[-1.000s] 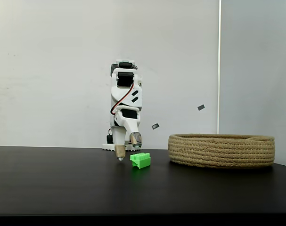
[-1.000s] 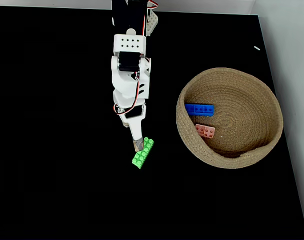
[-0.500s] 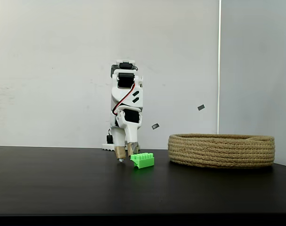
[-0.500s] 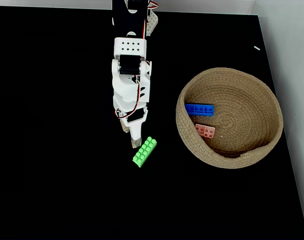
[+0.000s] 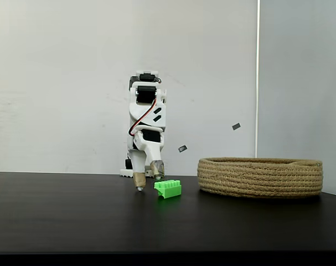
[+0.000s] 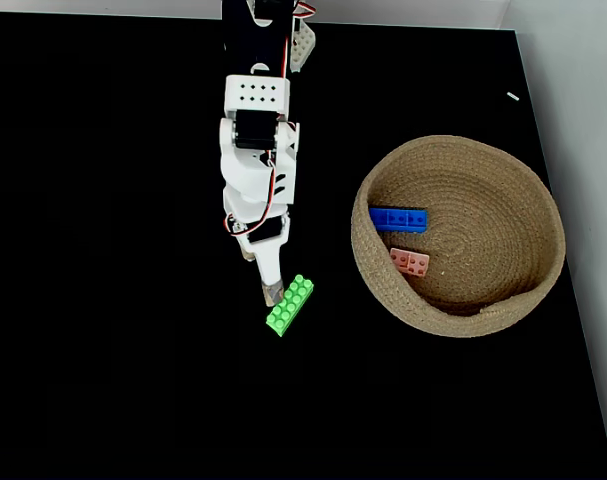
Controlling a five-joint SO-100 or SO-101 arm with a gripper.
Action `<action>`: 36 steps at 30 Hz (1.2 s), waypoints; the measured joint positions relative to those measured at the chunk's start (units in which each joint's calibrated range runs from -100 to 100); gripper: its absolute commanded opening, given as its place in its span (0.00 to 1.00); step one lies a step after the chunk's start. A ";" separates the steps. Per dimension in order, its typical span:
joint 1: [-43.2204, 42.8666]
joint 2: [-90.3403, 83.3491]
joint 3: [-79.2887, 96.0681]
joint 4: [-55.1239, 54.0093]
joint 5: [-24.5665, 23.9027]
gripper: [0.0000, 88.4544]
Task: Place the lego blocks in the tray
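Black matte tabletop (image 6: 103, 300) against a plain white wall (image 5: 57, 83), with a grey panel on the right in the side-on fixed view. White five-joint arm (image 6: 255, 150) reaches down from the top edge in the top-down fixed view, elbow folded, gripper (image 5: 147, 178) pointed at the table. Jaws stand apart, nothing between them: in the side-on view one tan-tipped finger (image 5: 138, 180) nearly touches the tabletop, the other sits slightly higher and just left of the bright green studded plastic brick (image 5: 168, 188). From above, the gripper (image 6: 265, 283) tip sits against the upper left edge of the green brick (image 6: 289, 304); actual contact can't be confirmed. Brick lies flat on the table, long axis diagonal, studs up, outside the basket and to its left. Wide shallow round basket of coiled tan rope (image 6: 528, 200) sits on the right of the table; side-on, its low wall (image 5: 260, 177) stands well clear of the brick. Inside the basket: flat blue studded brick (image 6: 398, 218) near the left inner wall, small pale pink brick (image 6: 410, 262) just below it, the two close but not touching. Small grey tape bits on the wall behind the arm.
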 measured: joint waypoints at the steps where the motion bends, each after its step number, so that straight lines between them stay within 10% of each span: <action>1: 0.00 0.00 -0.53 0.49 -0.49 0.46; 18: -12.54 4.24 -7.60 -1.62 -8.21 0.44; 36: -5.94 5.51 -7.60 -3.90 -6.20 0.43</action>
